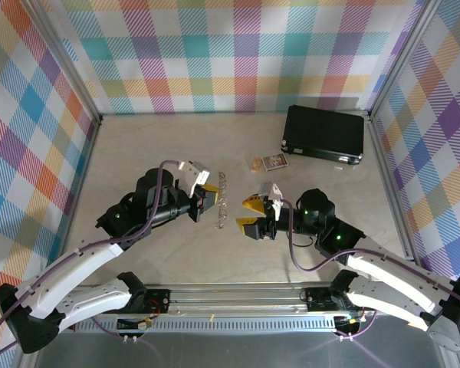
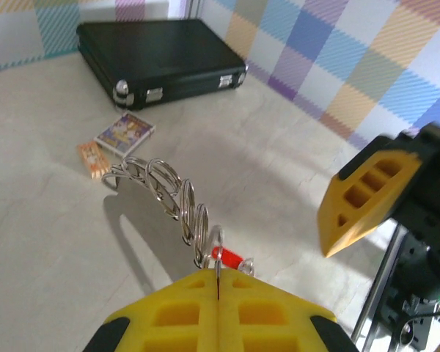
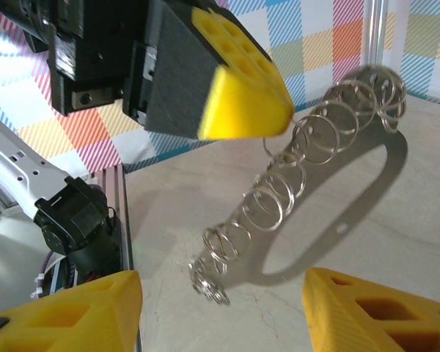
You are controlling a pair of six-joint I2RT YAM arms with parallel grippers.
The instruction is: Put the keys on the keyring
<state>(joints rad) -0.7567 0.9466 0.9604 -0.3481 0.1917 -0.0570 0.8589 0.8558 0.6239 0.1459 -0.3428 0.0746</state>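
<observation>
The left gripper has its yellow fingers pressed flat together, pinching a thin wire of the keyring. From that pinch the keyring, a string of overlapping silver loops, runs out away from the fingertips. Most of its length is raised off the table (its shadow falls on the surface beside it). The key shows as a bright red bit at the pinched part of the keyring, touching the loops there; whether it is threaded on cannot be told. The right gripper stands just to the right of the keyring, its jaws parted wide with nothing between them, facing the loops. Past the keyring's far end lie a small printed card and a tan strip beside it. Farther off in that direction a black case lies flat.
</observation>
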